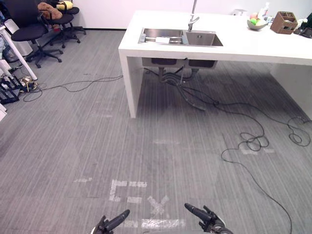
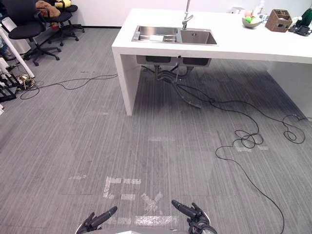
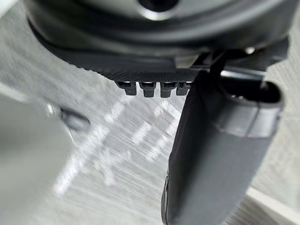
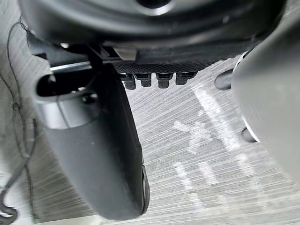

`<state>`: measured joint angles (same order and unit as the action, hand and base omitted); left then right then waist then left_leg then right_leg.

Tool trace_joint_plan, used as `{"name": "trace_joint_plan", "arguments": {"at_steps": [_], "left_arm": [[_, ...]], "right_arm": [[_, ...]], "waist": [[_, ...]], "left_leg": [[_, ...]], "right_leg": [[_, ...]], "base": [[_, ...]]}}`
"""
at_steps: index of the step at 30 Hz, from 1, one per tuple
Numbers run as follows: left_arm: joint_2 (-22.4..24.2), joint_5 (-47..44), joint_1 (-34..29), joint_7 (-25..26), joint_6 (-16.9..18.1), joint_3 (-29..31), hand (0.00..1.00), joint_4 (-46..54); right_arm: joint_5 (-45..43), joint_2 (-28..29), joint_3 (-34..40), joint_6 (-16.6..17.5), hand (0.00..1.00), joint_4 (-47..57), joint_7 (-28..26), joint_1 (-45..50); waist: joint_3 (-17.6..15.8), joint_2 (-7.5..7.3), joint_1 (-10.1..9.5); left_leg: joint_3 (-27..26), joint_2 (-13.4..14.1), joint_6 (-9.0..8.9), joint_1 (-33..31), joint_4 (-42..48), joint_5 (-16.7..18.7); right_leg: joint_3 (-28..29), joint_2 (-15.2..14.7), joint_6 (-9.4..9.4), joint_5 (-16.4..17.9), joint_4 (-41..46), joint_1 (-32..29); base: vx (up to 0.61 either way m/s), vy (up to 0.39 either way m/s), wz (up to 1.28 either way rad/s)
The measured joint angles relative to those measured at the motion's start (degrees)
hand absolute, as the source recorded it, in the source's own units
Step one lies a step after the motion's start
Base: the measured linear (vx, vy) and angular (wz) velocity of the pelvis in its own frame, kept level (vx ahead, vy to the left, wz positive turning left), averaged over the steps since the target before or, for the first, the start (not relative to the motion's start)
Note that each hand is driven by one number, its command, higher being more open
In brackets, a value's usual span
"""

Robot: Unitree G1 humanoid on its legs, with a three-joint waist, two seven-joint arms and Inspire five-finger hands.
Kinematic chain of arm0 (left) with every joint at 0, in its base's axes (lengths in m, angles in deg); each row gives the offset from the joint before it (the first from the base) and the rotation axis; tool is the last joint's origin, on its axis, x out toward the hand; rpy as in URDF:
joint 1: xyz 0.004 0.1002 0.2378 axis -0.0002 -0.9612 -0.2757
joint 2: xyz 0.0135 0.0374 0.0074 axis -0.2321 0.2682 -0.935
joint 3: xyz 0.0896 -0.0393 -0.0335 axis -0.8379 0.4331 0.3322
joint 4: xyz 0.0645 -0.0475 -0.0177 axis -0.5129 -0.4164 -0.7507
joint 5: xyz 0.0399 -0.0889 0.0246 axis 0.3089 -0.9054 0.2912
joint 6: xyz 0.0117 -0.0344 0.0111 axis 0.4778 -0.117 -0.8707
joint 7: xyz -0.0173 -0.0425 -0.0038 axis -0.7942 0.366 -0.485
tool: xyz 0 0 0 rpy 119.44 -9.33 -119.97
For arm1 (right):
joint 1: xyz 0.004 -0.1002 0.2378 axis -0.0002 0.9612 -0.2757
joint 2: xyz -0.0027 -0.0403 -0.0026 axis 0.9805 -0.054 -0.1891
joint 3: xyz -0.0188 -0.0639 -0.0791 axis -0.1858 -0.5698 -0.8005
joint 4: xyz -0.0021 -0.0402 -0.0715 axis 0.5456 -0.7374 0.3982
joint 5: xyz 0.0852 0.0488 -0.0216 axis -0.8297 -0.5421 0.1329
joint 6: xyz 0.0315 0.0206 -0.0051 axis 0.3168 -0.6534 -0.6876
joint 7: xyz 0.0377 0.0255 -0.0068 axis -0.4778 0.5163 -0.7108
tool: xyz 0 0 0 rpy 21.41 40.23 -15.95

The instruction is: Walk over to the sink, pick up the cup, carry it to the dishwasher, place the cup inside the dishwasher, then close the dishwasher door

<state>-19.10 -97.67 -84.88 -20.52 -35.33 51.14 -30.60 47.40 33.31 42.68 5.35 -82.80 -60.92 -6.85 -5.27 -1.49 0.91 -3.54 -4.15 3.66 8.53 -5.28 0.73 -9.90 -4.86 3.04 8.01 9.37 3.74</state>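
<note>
A steel double sink (image 1: 202, 39) with a tall faucet (image 1: 193, 19) is set in the white counter (image 1: 243, 48) far ahead, across the grey floor. Something pale (image 1: 162, 40) lies in its left basin; I cannot tell what it is. My left hand (image 1: 114, 222) and right hand (image 1: 202, 214) hang low at the near edge of the eye views, both open with straight fingers and holding nothing. In the wrist views the left thumb (image 3: 220, 154) and the right thumb (image 4: 93, 154) stand out over bare floor.
Black office chairs (image 1: 29, 29) stand at the far left. Black cables (image 1: 253, 141) trail over the floor under, in front of and to the left of the counter. White tape marks (image 1: 141, 195) lie just ahead. A bowl of fruit (image 1: 257, 23) and a brown box (image 1: 284, 22) sit on the counter.
</note>
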Motion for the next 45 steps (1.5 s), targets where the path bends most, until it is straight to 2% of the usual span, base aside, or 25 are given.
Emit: {"name": "trace_joint_plan", "arguments": {"at_steps": [4, 8, 12, 17, 18, 19, 22, 23, 24, 25, 26, 29, 32, 33, 34, 35, 36, 37, 38, 39, 40, 41, 43, 44, 45], "left_arm": [[-0.16, -2.53, -0.83, -1.75, 1.26, -1.45, 1.0, 1.35], [-0.24, -4.56, -1.08, -1.61, 0.87, -0.9, 1.0, 1.32], [0.96, -4.35, -1.05, -1.21, -1.23, 4.21, 1.0, 1.22], [2.72, -3.24, -1.08, -1.31, -2.01, 10.16, 1.0, 1.6], [3.03, -3.06, -1.08, -1.28, -2.17, 10.57, 1.0, 1.58], [3.59, -1.91, -1.31, -1.34, -2.57, 10.65, 1.0, 1.56], [5.14, 2.35, -1.05, -1.63, -1.66, 13.02, 1.0, 2.08], [5.12, 2.77, -0.85, -0.79, -1.43, 13.02, 1.0, 2.6], [5.64, 4.35, -0.49, 0.76, -0.57, 13.74, 1.0, 2.78], [6.18, 5.31, -0.21, 1.4, 0.28, 13.94, 1.0, 3.18], [6.89, 8.05, -0.07, 2.61, 2.04, 13.9, 1.0, 5.39], [7.38, 11.42, -0.95, 4.35, 3.21, 11.42, 1.0, 18.62], [5.9, 11.3, 0.7, 4.7, 5.52, 6.79, 1.0, 39.51], [4.18, 12.08, 2.08, 6.83, 7.6, 3.37, 1.0, 49.44], [3.8, 13.13, 2.79, 8.4, 9.04, 1.35, 1.0, 55.99], [3.53, 14.56, 3.3, 10.23, 10.28, 0.01, 1.0, 59.95], [2.1, 17.48, 4.72, 13.75, 13.36, -2.35, 1.0, 66.16], [0.54, 21.1, 6.23, 16.38, 16.15, -3.5, 1.0, 71.43], [0.26, 23.84, 6.98, 17.76, 17.25, -3.48, 1.0, 73.87], [-1.14, 32.82, 8.67, 21.87, 19.75, -3.03, 1.0, 80.44], [-1.63, 34.28, 9.06, 22.34, 20.18, -2.99, 1.0, 81.76], [-4.62, 38.55, 10.87, 23.03, 20.62, -2.72, 1.0, 86.03], [-11.01, 40.65, 14.57, 22.94, 21.09, -2.31, 1.0, 88.63], [-13.78, 41.19, 17.02, 22.89, 21.45, -2.38, 1.0, 89.11], [-14.4, 41.53, 18.59, 22.86, 21.95, -1.79, 1.0, 89.23]], "right_arm": [[-1.21, -0.26, -0.84, 0.89, 1.0, 3.05, -0.73, 0.39], [-3.17, -0.4, -0.79, 1.17, 1.0, 2.94, -1.4, 0.77], [-4.7, -0.38, 0.58, 0.43, 1.0, 3.88, -2.35, 2.57], [-5.63, 0.22, 2.45, -0.05, 1.0, 7.47, -3.93, 5.43], [-5.73, 0.25, 3.02, -0.4, 1.0, 7.7, -4.48, 5.8], [-5.91, 0.08, 3.28, -0.73, 1.0, 8.41, -5.01, 5.95], [-4.6, -0.28, 4.02, -1.28, 1.0, 8.53, -5.69, 4.7], [-4.08, -0.57, 3.9, -2.32, 1.0, 8.48, -5.66, 4.28], [-3.16, -0.92, 3.64, -3.09, 1.0, 8.5, -5.62, 3.9], [-2.92, -1.24, 3.33, -3.3, 1.0, 8.58, -5.55, 3.8], [-2.5, -1.49, 2.85, -3.62, 1.0, 8.58, -5.29, 3.52], [-2.18, -1.93, 1.38, -3.83, 1.0, 10.0, -4.43, 2.37], [-1.99, -3.57, 0.26, -4.39, 1.0, 13.72, -4.29, -1.61], [-1.06, -4.5, 0.23, -5.04, 1.0, 15.42, -4.36, -2.12], [-0.23, -5.41, 0.19, -5.02, 1.0, 15.74, -4.52, -2.08], [0.37, -6.06, 0.06, -5.01, 1.0, 15.37, -4.65, -1.96], [2.27, -6.25, -0.93, -5.15, 1.0, 14.53, -4.45, -1.36], [3.58, -5.9, -2.23, -5.21, 1.0, 14.33, -4.42, -0.27], [3.8, -5.88, -2.64, -5.24, 1.0, 14.27, -4.41, 0.03], [4.67, -5.05, -3.27, -6.09, 1.0, 14.2, -3.91, 0.18], [4.76, -4.93, -3.3, -6.28, 1.0, 14.18, -3.76, 0.27], [5.32, -4.05, -3.07, -6.58, 1.0, 13.58, -3.14, 1.37], [6.46, -1.86, -2.9, -6.56, 1.0, 12.94, -2.15, 3.57], [6.46, -0.05, -3.01, -6.23, 1.0, 12.65, -1.95, 5.39], [6.33, 0.02, -2.89, -4.25, 1.0, 12.98, -1.36, 5.28]], "waist": [[-1.26, 0.0, 0.18], [-1.24, 0.39, 0.76], [-1.74, 0.84, 0.74], [-1.96, 0.85, 0.32], [-1.87, 1.25, 0.31], [-1.53, 2.22, 0.49], [-0.68, 3.4, 0.1], [-0.66, 3.54, 0.05], [-0.82, 4.1, 0.31], [-1.18, 4.7, 0.44], [-2.12, 5.09, 0.32], [-3.48, 3.65, -1.11], [-5.19, 3.02, -1.98], [-5.58, 2.54, -2.38], [-5.63, 3.41, -2.92], [-5.7, 3.72, -3.23], [-5.28, 3.82, -4.07], [-3.92, 2.34, -4.49], [-3.74, 2.13, -4.41], [-3.64, 1.37, -3.73], [-3.62, 1.32, -3.59], [-3.64, 1.16, -3.38], [-3.8, -0.12, -3.2], [-3.23, -1.27, -2.64], [-3.25, -1.41, -2.0]], "left_leg": [[0.05, -0.39, 1.56, 1.77, 0.31, 0.74], [2.13, 2.36, 0.89, 1.99, 2.4, 2.35], [3.62, 7.98, -1.16, 2.06, 8.26, 9.51], [6.06, 10.84, -5.12, 8.15, 16.13, 21.8], [6.22, 11.85, -5.54, 9.66, 15.94, 23.06], [6.15, 13.51, -6.43, 11.4, 15.94, 23.18], [6.36, 17.07, -5.67, 9.48, 24.06, 16.81], [6.84, 17.42, -4.98, 6.87, 30.82, 11.59], [7.9, 18.31, -6.33, 2.61, 40.16, 5.08], [7.45, 19.58, -6.88, 0.0, 46.11, 4.35], [5.35, 21.17, -6.86, -4.81, 57.3, 7.69], [3.25, 17.28, -7.03, -15.74, 64.99, 16.21], [-3.23, 10.65, -5.68, -27.02, 48.42, 18.3], [-5.16, 6.71, -5.75, -29.41, 32.43, 12.08], [-4.07, 5.81, -6.76, -30.45, 23.89, 6.95], [-3.11, 5.76, -7.23, -31.27, 21.06, 4.64], [-2.94, 5.79, -6.2, -31.06, 22.63, -1.9], [-3.61, 4.81, -3.21, -31.27, 25.9, -3.77], [-4.0, 4.69, -1.52, -31.66, 27.55, -4.0], [-5.35, 4.23, 1.72, -32.29, 31.69, -0.32], [-5.45, 4.19, 1.82, -32.1, 32.34, 0.41], [-5.8, 3.93, 2.2, -30.01, 33.21, 3.07], [-6.18, 2.36, 2.25, -22.64, 29.52, 5.08], [-6.1, 1.27, 2.26, -17.58, 25.31, 5.98], [-6.47, 0.93, 2.69, -13.61, 23.42, 7.23]], "right_leg": [[-0.45, -2.79, 1.48, 2.5, 20.89, -8.77], [-1.79, -1.33, 0.66, 4.43, 13.74, -11.01], [1.61, 2.23, 1.53, -1.57, 5.22, -18.48], [1.9, -0.69, 0.15, -6.59, 1.95, -20.83], [0.97, -0.71, -0.01, -9.68, 4.25, -20.87], [-1.03, -0.4, -0.5, -11.88, 8.85, -21.56], [-3.04, 2.09, -4.08, -3.08, 18.39, -22.67], [-2.94, 3.33, -5.06, -0.54, 18.35, -21.15], [-2.9, 5.12, -6.13, 0.85, 15.65, -17.87], [-3.0, 6.48, -6.43, 0.92, 13.31, -15.38], [-2.73, 8.8, -7.22, 0.83, 8.48, -9.61], [-0.97, 10.03, -8.52, 1.19, 1.4, 0.4], [2.1, 8.63, -8.46, 1.59, -3.75, 5.73], [3.38, 6.79, -7.09, 3.65, -4.48, 8.0], [4.44, 6.77, -6.41, 5.19, -4.69, 9.61], [5.26, 7.32, -6.02, 6.46, -4.85, 10.84], [6.78, 7.19, -5.46, 9.47, -4.81, 13.81], [8.78, 5.35, -5.13, 11.47, -3.54, 14.81], [10.01, 4.86, -4.98, 11.64, -2.88, 14.83], [11.76, 3.59, -4.61, 11.42, 0.95, 13.91], [11.86, 3.51, -4.14, 11.13, 2.2, 13.6], [11.96, 3.07, -1.55, 9.6, 9.09, 12.0], [12.94, 1.79, 7.07, 3.45, 26.5, 7.28], [13.85, 0.49, 12.37, -3.74, 40.73, 1.33], [12.76, -1.14, 10.83, -3.41, 52.89, -5.14]], "base": [[0.03, 0.057, -0.01], [0.13, 0.01, 0.24], [0.26, -0.106, 0.16], [0.47, -0.266, 0.32], [0.63, -0.411, 0.46], [0.54, -0.343, 0.36], [0.75, -0.498, 0.09], [0.66, -0.403, -0.19], [0.66, -0.37, -0.17], [0.66, -0.327, -0.13], [0.64, -0.296, -0.16], [0.58, -0.233, -0.31], [0.54, -0.058, -0.43], [0.61, 0.048, -0.44], [0.52, 0.081, -0.44], [0.43, 0.14, -0.5], [0.58, 0.182, -0.58], [0.61, 0.183, -0.59], [0.79, 0.207, -0.49], [0.54, 0.141, -0.26], [0.77, 0.191, -0.18], [0.59, 0.138, -0.08], [0.62, 0.139, -0.07], [0.48, 0.072, -0.16], [0.44, 0.055, -0.19]]}}
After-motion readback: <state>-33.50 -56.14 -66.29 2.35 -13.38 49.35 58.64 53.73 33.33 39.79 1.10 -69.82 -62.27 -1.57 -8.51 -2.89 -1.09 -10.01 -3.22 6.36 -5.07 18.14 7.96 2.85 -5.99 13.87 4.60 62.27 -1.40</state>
